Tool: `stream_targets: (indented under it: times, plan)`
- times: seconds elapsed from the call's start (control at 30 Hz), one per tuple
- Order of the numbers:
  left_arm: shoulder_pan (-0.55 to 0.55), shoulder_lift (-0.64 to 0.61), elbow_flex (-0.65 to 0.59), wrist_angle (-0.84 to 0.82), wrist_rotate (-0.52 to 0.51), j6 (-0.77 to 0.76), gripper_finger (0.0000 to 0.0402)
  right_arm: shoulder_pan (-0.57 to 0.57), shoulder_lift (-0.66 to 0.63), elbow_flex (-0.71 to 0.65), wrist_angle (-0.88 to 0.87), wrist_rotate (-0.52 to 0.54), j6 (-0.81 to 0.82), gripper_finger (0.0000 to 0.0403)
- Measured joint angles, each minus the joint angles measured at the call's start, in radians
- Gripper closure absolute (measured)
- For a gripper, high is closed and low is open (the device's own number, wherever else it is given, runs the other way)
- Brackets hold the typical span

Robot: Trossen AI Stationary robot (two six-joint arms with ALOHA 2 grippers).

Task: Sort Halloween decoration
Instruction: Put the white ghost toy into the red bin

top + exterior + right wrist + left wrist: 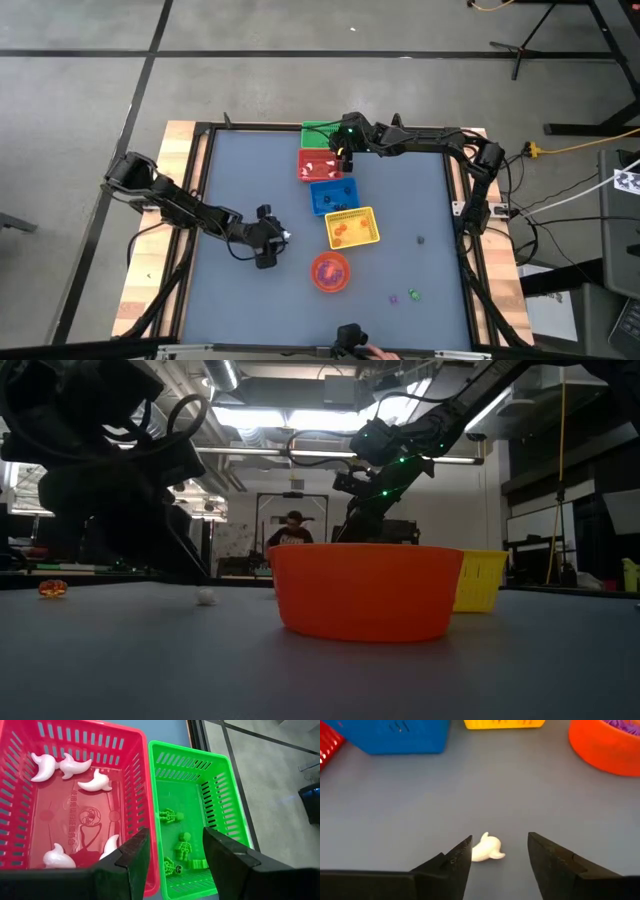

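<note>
A small white ghost trinket (pixel 487 848) lies on the grey table, also seen in the high view (pixel 287 236) and the low view (pixel 205 596). My left gripper (pixel 500 852) is open and low over the table left of centre (pixel 270 240). Its fingers stand on either side of the ghost, which lies close to one fingertip. My right gripper (pixel 177 852) is open and empty, held above the border of the red basket (pixel 75 795) and the green basket (pixel 200 785) at the far middle (pixel 345 150). The red basket holds several white ghosts (pixel 95 782). The green basket holds green skeletons (pixel 182 845).
A blue basket (pixel 333 195) and a yellow basket (pixel 352 228) continue the row toward the round orange bowl (pixel 331 271). Loose trinkets lie near right (pixel 414 294) and right of the yellow basket (pixel 420 239). An orange pumpkin trinket (pixel 53 588) sits far left. A person (pixel 293 530) stands beyond the table.
</note>
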State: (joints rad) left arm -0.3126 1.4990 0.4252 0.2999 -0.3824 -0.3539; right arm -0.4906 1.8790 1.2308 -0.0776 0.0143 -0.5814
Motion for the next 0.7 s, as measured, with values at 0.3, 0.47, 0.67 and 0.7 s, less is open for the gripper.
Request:
stream_targets:
  times: [0.3,0.47,0.67,0.7]
  plan:
    - [0.026,0.028,0.000,0.002,-0.001,0.077,0.0226,0.000,0.000,0.000,0.001,0.000,0.000,0.0221]
    - [0.031,0.068,0.000,0.022,0.004,0.077,0.0226,0.000,0.000,0.000,0.002,0.000,0.000,0.0221]
    - [0.031,0.084,0.000,0.039,0.004,0.077,0.0227,0.000,0.000,0.000,0.002,0.000,0.000,0.0221]
    - [0.031,0.084,0.000,0.039,0.004,0.077,0.0227,0.000,0.000,0.000,0.002,0.000,0.000,0.0221]
